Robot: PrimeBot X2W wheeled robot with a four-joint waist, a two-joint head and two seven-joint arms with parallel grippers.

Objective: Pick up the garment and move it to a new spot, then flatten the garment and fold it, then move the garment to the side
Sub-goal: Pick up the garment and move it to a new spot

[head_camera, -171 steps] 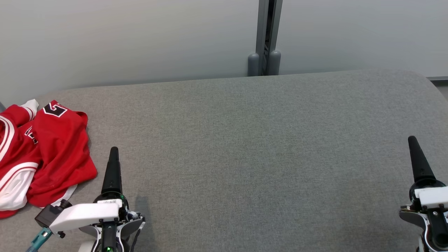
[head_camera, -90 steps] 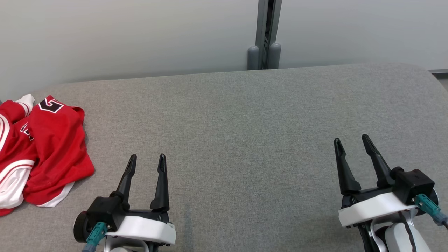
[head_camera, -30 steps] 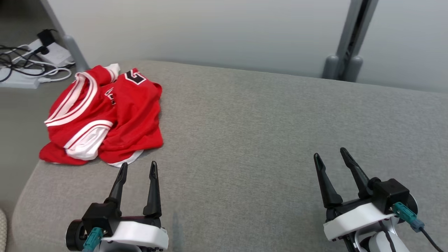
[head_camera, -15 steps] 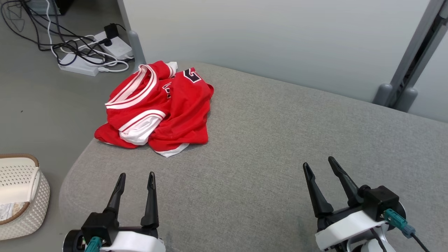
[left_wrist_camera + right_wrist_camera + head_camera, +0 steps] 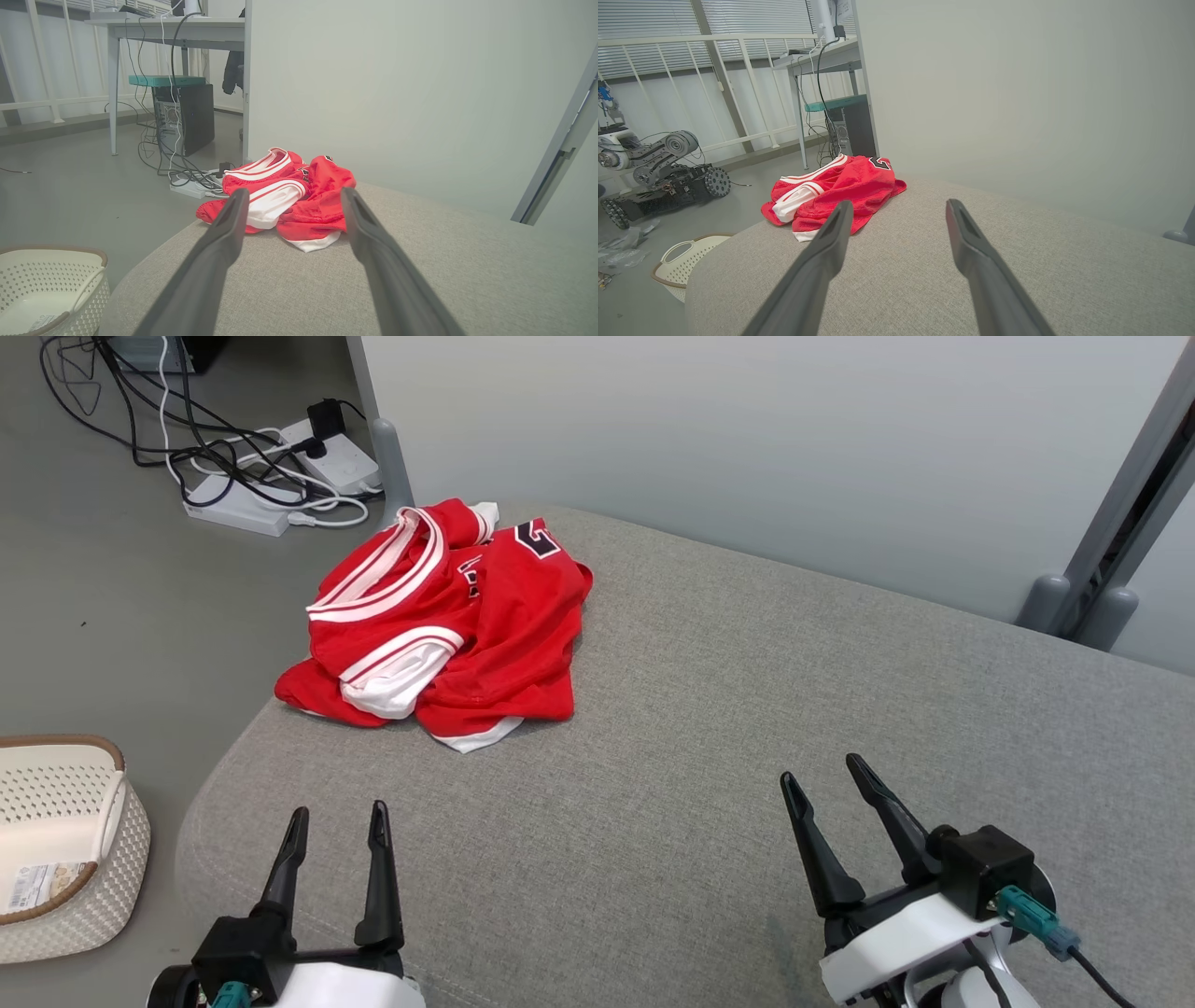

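The task is at its first step, the pick-up, and nothing is grasped yet. The garment, a red jersey with white trim, lies crumpled in a heap at the far left corner of the grey cushion. Its outer edge reaches the rounded rim there, above the floor with the cables.

In my judgement the next move belongs to the left gripper, which is the nearer one. In the left wrist view the heap sits straight ahead between its two fingers, but well apart from them. The arm must reach forward, come down on a raised fold (the white-trimmed part looks easiest to catch) and close there. After that it can carry the cloth toward the free middle of the cushion.

Both grippers are spread wide. The left one holds nothing and touches no cloth. The right gripper is the same, empty, over the near right part of the cushion and farther from the garment.
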